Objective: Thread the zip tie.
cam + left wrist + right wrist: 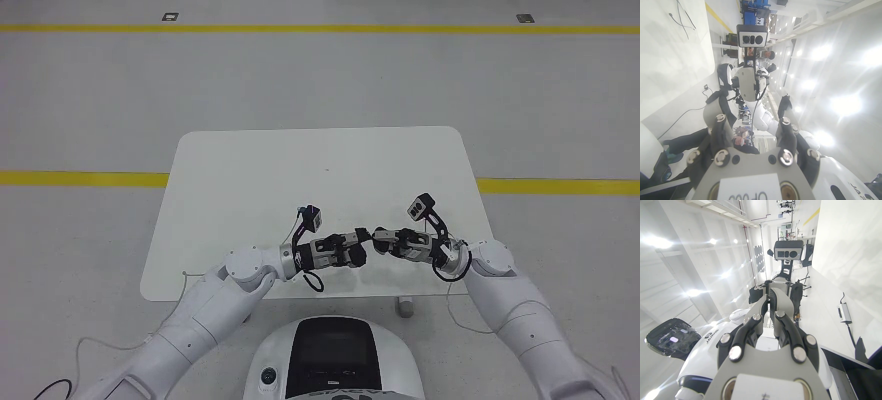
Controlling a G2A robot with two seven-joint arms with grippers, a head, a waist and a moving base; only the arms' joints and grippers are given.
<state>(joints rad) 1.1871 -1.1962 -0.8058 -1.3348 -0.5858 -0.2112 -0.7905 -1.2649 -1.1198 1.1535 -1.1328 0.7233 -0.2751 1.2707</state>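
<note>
Left end effector (360,247) is wide open, its two black-padded fingertips (720,97) set well apart, and it is held above the near edge of the white surface (320,170), in front of the robot. Right end effector (384,239) faces it head-on from the opposite side. In the top view the two tips sit just beside each other, and both units lie roughly on one line parallel to that near edge. The right unit's fingers (783,302) are drawn close together, the ribbed pad of one turned toward the other. In the right wrist view the spread black fingertips of the left unit flank them on either side. Whether a zip tie is pinched between the right fingers cannot be told, since anything that thin is hidden between the pads; contact between the two units cannot be told either. Several thin dark strips (684,24) of zip-tie form lie flat on the surface, well apart from both end effectors. They cross one another at shallow angles, with their long axes running much the same way along the surface. One strip ends in a small thickened head at the end farther from the left unit. Their heading relative to the surface edges cannot be fixed.
</note>
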